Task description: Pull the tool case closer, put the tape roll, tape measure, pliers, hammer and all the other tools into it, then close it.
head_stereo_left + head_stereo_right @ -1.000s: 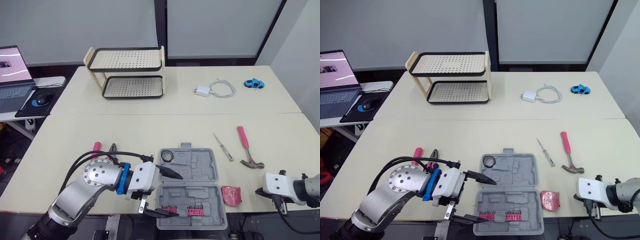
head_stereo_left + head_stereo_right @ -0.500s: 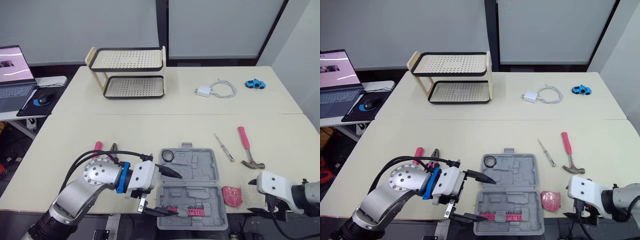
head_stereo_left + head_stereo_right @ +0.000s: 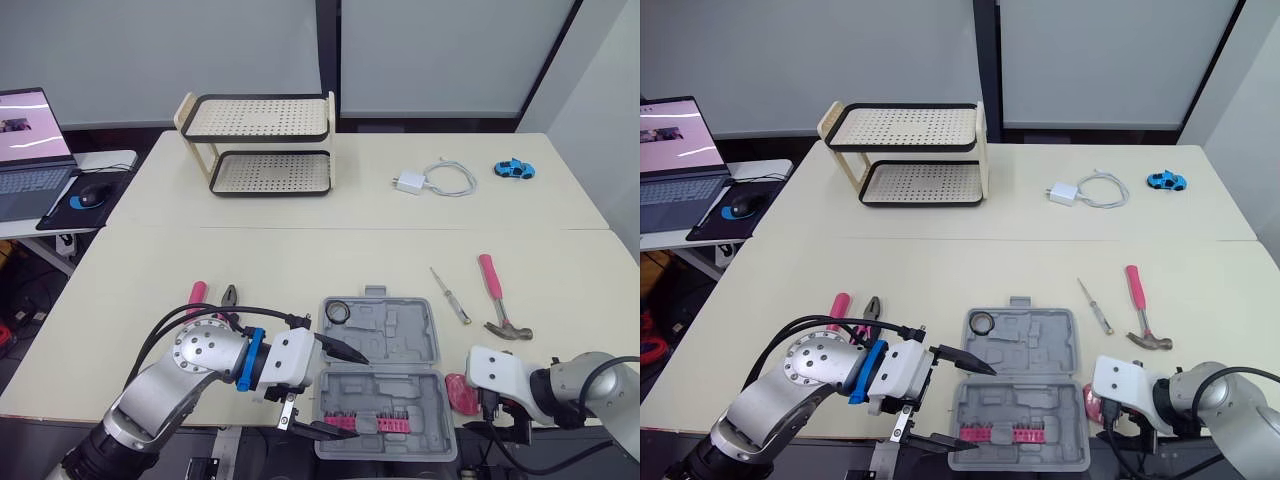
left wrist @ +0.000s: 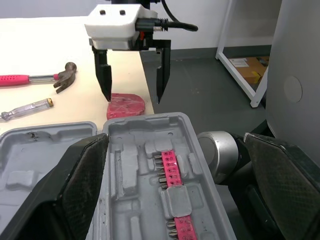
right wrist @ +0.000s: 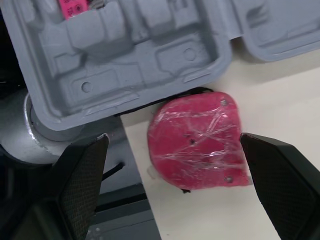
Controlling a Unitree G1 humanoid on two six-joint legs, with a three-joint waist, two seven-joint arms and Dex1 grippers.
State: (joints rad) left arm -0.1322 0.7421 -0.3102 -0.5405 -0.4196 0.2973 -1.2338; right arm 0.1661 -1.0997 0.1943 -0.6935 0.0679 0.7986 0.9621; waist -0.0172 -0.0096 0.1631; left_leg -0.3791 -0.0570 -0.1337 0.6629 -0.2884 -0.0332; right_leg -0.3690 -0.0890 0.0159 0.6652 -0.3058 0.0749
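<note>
The grey tool case [image 3: 383,345] lies open at the table's front edge, its near half [image 4: 165,170] with pink bits jutting over the edge. A black tape roll [image 3: 335,312] sits in the far half. My left gripper [image 3: 335,390] is open, its fingers spread beside the case's left side. My right gripper [image 4: 133,100] is open and points down, straddling the pink tape measure [image 5: 200,142] just right of the case. The pink-handled hammer [image 3: 495,295] lies further right and a screwdriver [image 3: 448,294] behind the tape measure. Pliers [image 3: 228,295] lie left of the case.
A two-tier perforated rack [image 3: 265,145] stands at the back left. A white charger with cable [image 3: 430,180] and a blue toy car [image 3: 511,167] lie at the back right. A laptop [image 3: 25,130] and mouse [image 3: 85,195] sit on a side desk.
My right gripper has gone from shut to open and moved left, from the table's right front corner to over the tape measure. The left arm has stayed in place.
</note>
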